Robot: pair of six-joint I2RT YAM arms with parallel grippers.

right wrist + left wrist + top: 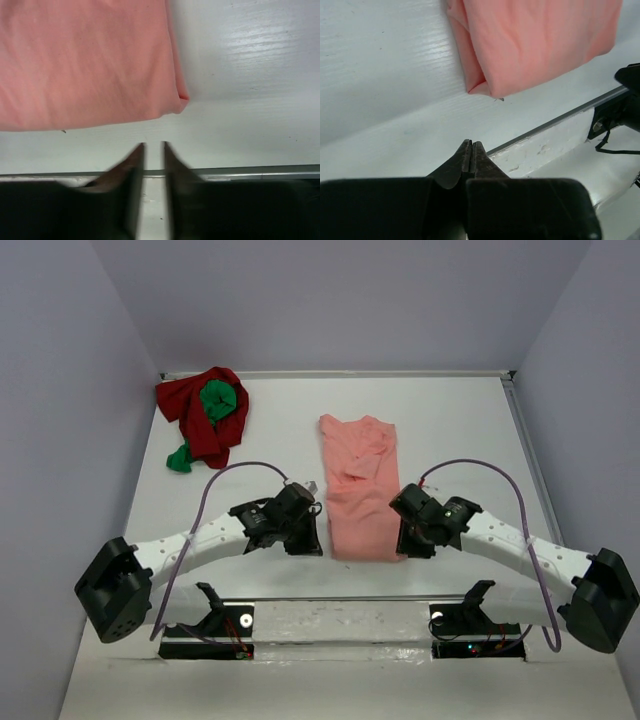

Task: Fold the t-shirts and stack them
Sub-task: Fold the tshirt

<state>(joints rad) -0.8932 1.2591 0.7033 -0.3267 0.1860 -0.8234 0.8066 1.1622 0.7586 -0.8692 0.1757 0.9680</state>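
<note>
In the far left corner of the white table (260, 420), a crumpled dark red cloth t-shirt (185, 400) lies in a heap with a bright green cloth t-shirt (218, 400) bundled into it, well apart from both arms. Nearer the front, the left gripper (471, 146) hangs low over bare table with its fingers pressed together on nothing. The near left corner of the large salmon-pink cloth t-shirt (535, 40) lies just ahead and to the right of the tips, not touching them. That shirt lies in the middle of the table, folded into a long strip running from near to far, between the two grippers. At its near right corner, the right gripper (154, 147) has its fingers a narrow slit apart and empty, with bare table between them and the shirt's hem.
</note>
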